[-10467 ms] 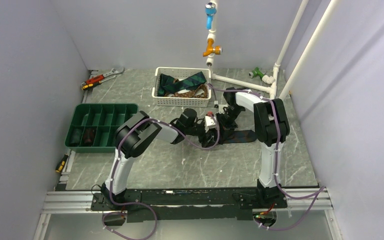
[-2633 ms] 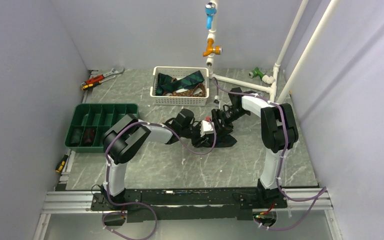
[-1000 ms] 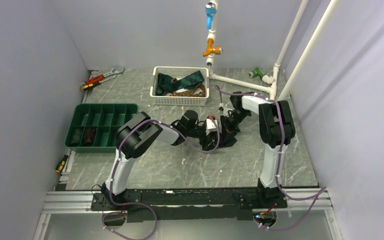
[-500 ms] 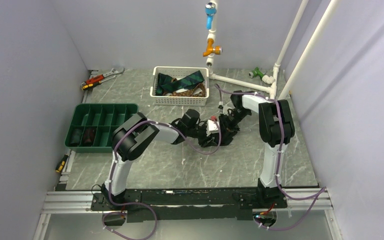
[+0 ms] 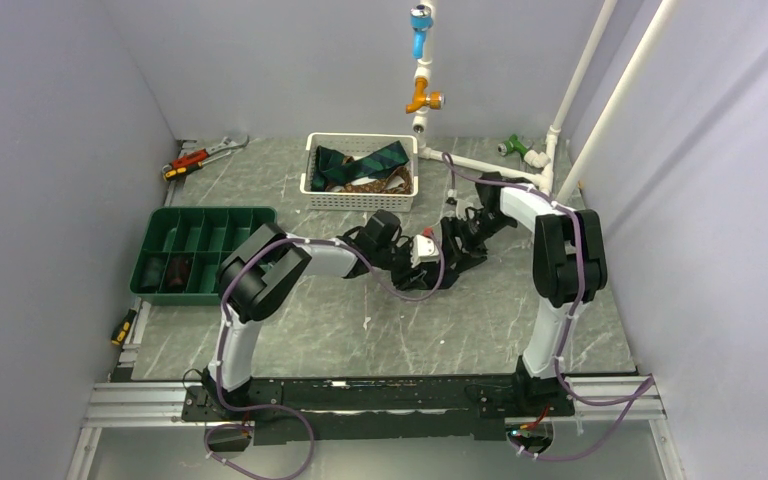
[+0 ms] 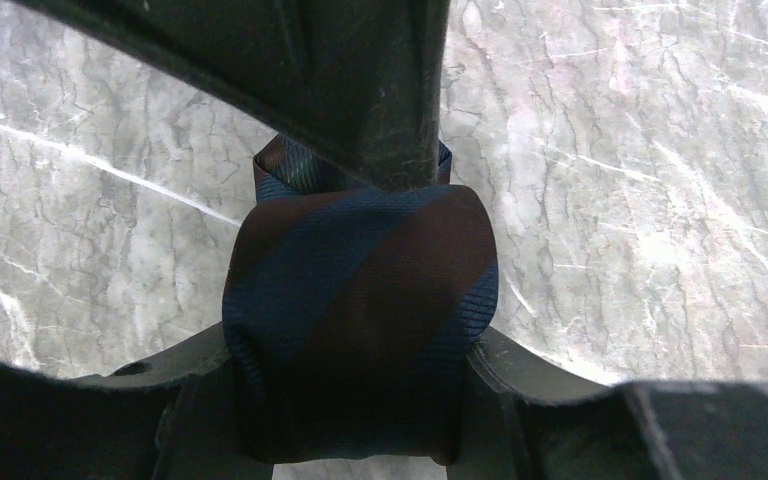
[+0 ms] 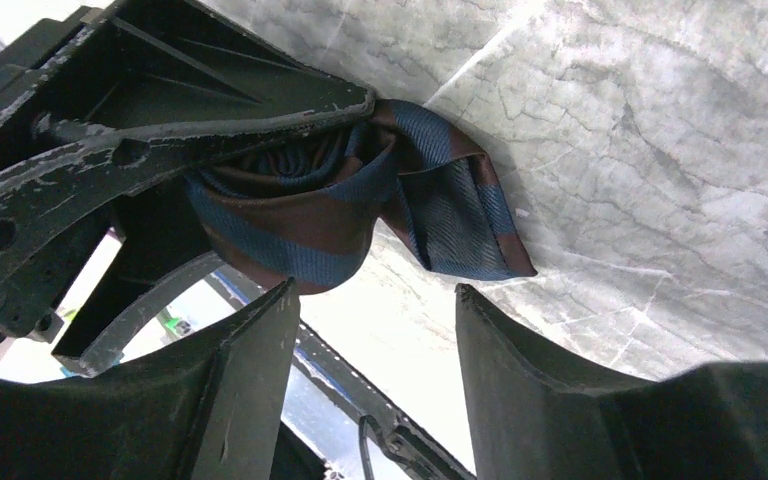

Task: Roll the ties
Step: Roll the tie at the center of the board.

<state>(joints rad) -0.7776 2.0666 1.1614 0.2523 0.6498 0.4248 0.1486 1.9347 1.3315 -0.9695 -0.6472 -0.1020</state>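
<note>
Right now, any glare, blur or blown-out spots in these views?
Left wrist: tie crisp, foreground along the bottom edge dark and soft. Right wrist: tie sharp, table veins clear, but a blown-out white patch at lower left. Top external: even light, no glare, tie too dark and small to make out.

Rolled tie [image 6: 360, 310] mid-tabletop [image 5: 360, 330], in left tool [image 5: 438, 262]; right tool [image 7: 370, 330] just beside it. Basket [image 5: 360, 204] with ties [image 5: 365, 165] at far edge. Divided tray [image 5: 205, 250] along left edge, wrench [image 5: 205, 155] in far-left corner.
</note>
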